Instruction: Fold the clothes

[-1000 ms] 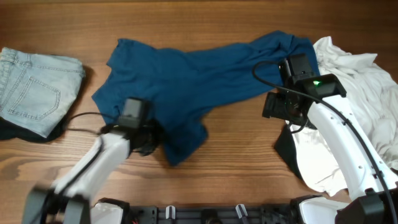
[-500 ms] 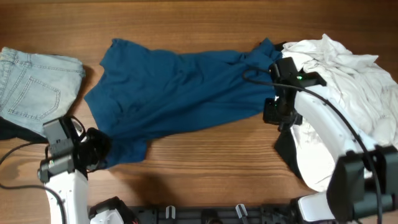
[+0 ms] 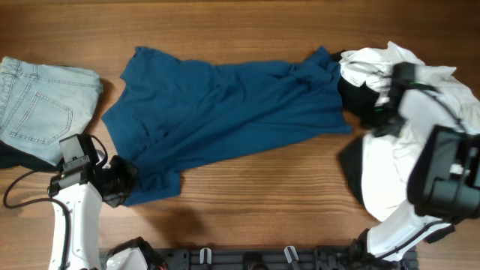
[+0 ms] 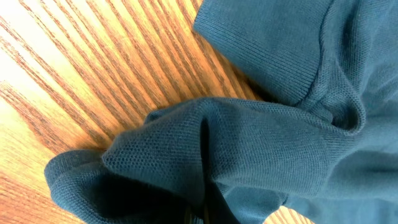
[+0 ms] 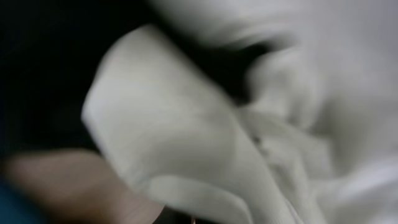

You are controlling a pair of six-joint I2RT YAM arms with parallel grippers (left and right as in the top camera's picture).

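1. Roughly: the blue shirt [image 3: 225, 105] lies spread on the bench [image 3: 262, 195], starting just beside the folded jeans [image 3: 41, 109] and stretching away from them to the white heap [image 3: 435, 97].
2. Handling, by judgement: light knit, limp, no stiffness. It will sag and bunch from any single hold and drag rather than slide. Not fragile.
3. Best holds look like the hem corners or shoulder seams, two points at once, so that an edge lifts straight.
4. Left claw [image 3: 118, 182] sits at the shirt corner nearest the jeans, pinching a bunched fold. Its wrist view shows knit [image 4: 249, 143] gathered into it.
5. Right claw [image 3: 375, 105] is at the shirt end farthest from the jeans, over the heap. Its view is blurred, but the claw is pressed together.
6. Change: half a second back the right claw was on the shirt's far edge; it has since moved off onto the heap. The left claw has moved toward the jeans over the last second. A second back the shirt lay farther from the jeans.
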